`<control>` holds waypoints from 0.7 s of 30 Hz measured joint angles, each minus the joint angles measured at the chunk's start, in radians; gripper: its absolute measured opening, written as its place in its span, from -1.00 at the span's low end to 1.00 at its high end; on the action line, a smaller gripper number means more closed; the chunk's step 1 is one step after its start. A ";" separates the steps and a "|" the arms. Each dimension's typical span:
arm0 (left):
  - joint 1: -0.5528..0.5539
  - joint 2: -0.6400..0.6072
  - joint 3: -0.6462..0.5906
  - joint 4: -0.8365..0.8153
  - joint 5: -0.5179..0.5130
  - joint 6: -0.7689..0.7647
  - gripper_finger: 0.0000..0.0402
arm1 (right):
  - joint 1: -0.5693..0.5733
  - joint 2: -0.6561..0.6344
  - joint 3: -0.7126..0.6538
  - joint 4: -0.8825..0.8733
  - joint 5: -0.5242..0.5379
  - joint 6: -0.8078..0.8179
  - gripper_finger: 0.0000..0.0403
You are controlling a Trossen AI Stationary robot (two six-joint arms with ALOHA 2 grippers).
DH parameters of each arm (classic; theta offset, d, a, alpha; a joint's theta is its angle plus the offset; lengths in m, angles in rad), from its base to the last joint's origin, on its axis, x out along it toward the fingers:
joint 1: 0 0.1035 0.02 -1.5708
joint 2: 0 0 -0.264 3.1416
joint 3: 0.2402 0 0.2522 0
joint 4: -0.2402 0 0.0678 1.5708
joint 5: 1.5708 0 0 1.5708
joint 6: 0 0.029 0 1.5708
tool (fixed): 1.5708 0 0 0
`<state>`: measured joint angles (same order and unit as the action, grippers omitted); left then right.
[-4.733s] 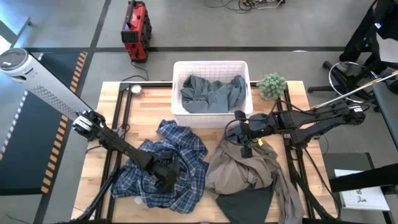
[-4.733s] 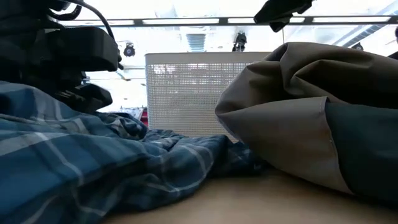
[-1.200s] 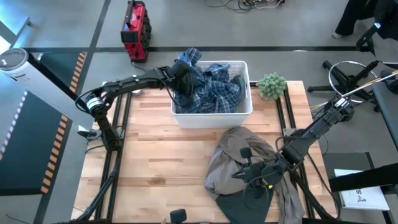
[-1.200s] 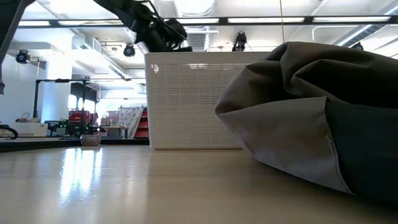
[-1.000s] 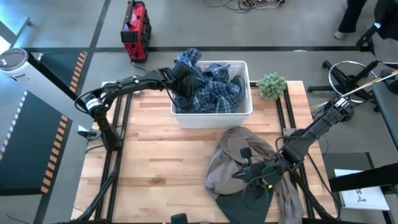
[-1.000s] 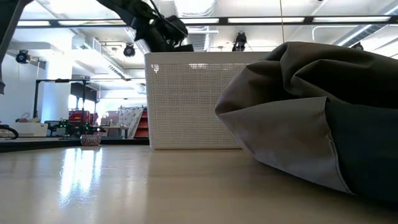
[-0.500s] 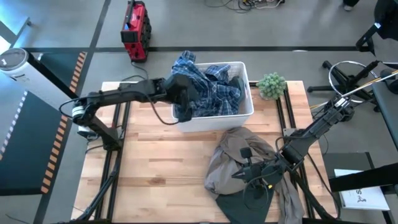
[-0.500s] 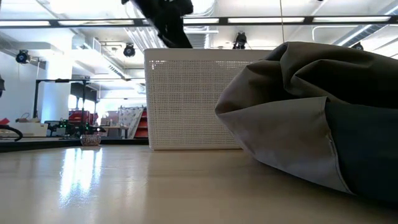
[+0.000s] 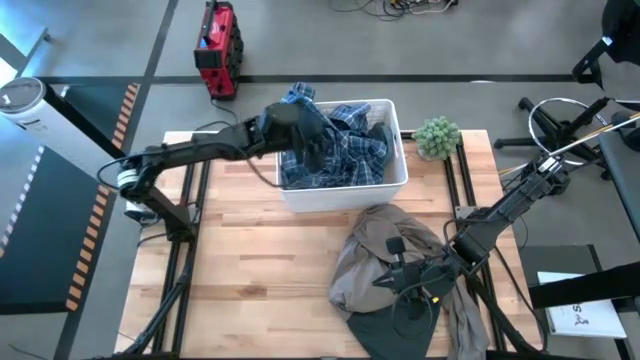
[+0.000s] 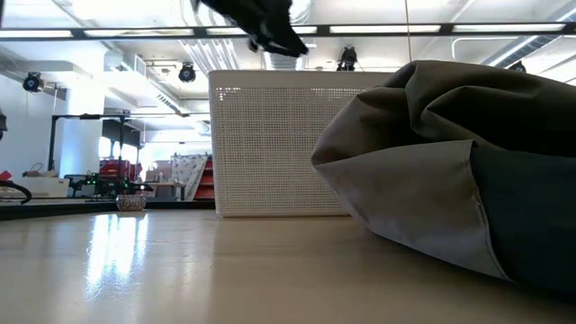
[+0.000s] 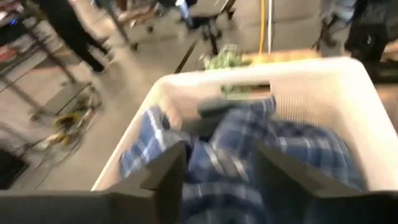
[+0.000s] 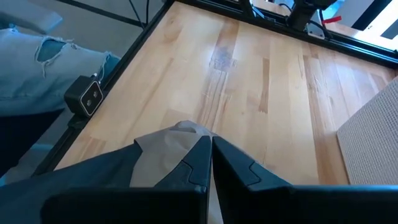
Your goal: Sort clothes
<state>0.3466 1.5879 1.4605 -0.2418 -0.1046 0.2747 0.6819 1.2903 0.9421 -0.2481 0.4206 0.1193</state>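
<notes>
Now left pincer has swung from the bin's near-left corner to over the bin interior, above the plaid shirt; fingers parted, nothing between them in the wrist view; shirt crumpled blue-white heap filling the bin, one flap draped over the far-left rim, unchanged; grey-blue shirt peeks at far-right corner; taupe garment bunched on the worktop near side, unmoved, dark tee under its near edge; right pincer closed, empty, resting at the taupe heap, same spot.

White bin, green plant beside
</notes>
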 joint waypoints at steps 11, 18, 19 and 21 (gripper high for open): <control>0.147 0.242 -0.016 -0.057 0.310 -0.046 -0.94 | 0.001 0.000 0.000 -0.009 0.000 0.011 -1.00; 0.138 0.291 -0.141 -0.010 0.317 -0.005 -0.99 | 0.001 0.000 0.000 -0.009 0.000 0.022 -1.00; 0.138 0.291 -0.171 0.019 0.318 -0.008 -0.99 | 0.001 0.000 0.000 -0.009 0.000 0.023 -1.00; 0.138 0.284 -0.225 0.068 0.321 -0.013 -0.98 | 0.001 0.000 0.000 -0.008 0.000 0.024 -1.00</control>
<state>0.4850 1.8719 1.2351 -0.1736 0.2165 0.2622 0.6827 1.2900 0.9422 -0.2564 0.4202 0.1429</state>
